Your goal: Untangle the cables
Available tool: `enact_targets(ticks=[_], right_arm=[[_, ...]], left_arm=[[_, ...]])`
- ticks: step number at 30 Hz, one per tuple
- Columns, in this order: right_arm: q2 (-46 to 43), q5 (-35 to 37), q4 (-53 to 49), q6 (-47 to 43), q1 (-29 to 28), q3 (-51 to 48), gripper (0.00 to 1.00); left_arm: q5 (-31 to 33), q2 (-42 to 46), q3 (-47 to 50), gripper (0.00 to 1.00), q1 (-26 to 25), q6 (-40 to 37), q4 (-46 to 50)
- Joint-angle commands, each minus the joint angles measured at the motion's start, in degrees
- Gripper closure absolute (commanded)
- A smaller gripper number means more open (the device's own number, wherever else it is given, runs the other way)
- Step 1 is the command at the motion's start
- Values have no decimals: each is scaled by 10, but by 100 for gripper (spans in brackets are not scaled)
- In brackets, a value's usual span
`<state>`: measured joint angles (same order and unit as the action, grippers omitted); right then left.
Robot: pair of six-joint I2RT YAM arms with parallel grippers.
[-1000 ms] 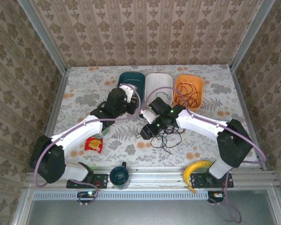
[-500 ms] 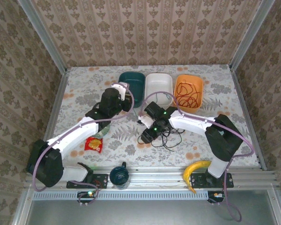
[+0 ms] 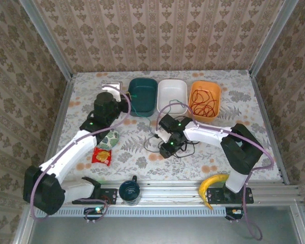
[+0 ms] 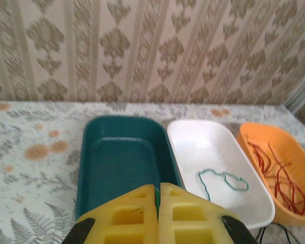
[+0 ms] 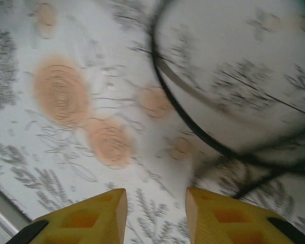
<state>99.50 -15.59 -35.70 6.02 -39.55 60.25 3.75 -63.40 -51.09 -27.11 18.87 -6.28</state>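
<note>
Black cable (image 5: 208, 141) is what my next move turns on. It lies on the table on the near side of the white tray (image 4: 188, 137), just ahead of my right gripper (image 5: 156, 213) and a little to its right. Its nearest strand runs slantwise away from the fingertips rather than across the gap. That gripper points down at the table, partly open, with nothing between its fingers. I judge I must reach forward and turn until the strand crosses the gap before closing. My left gripper (image 4: 156, 208) is closed, over the near end of the teal tray (image 4: 122, 168) left of the white tray. It is the farther arm, and it pinches thin green cable. Green cable (image 4: 213, 171) lies in the white tray, and red cable (image 4: 279, 178) lies in the orange tray (image 4: 254, 137) to its right.
</note>
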Motion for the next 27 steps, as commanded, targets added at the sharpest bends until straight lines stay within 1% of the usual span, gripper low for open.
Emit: enact_targets(ticks=[1,5,8,10,13,14,15,17,19,22,25,27], right_arm=[[-1,-25,20,54,40,-21,63],[-15,-68,60,84,83,-44,63],[-38,-85,92,95,101,-59,63],[-61,-74,105,95,105,-64,62],[-106,-46,128,100,115,-78,61],[-125,-37,137,105,121,-85,61],[-142,-30,147,111,127,-92,61],[-191,-20,177,137,148,-117,61],[-246,-13,206,165,170,-142,61],[-314,10,238,191,196,-170,59],[-359,39,225,188,205,-170,59],[-380,46,213,182,209,-167,59]], left_arm=[[-31,31,-25,100,31,-5,32],[-98,31,-62,100,41,-18,101],[-143,19,-65,100,38,-15,120],[-139,15,-54,100,28,-6,109],[-129,16,-22,100,13,4,52],[-126,13,-14,100,-6,13,29],[-123,8,-10,100,-10,22,10],[-108,-15,-18,100,-23,37,-16],[-83,-45,-44,100,-38,34,-20],[-21,-103,-100,100,-62,9,-8],[57,-168,-158,100,-76,-7,-5],[100,-215,-198,100,-78,-21,-6]])
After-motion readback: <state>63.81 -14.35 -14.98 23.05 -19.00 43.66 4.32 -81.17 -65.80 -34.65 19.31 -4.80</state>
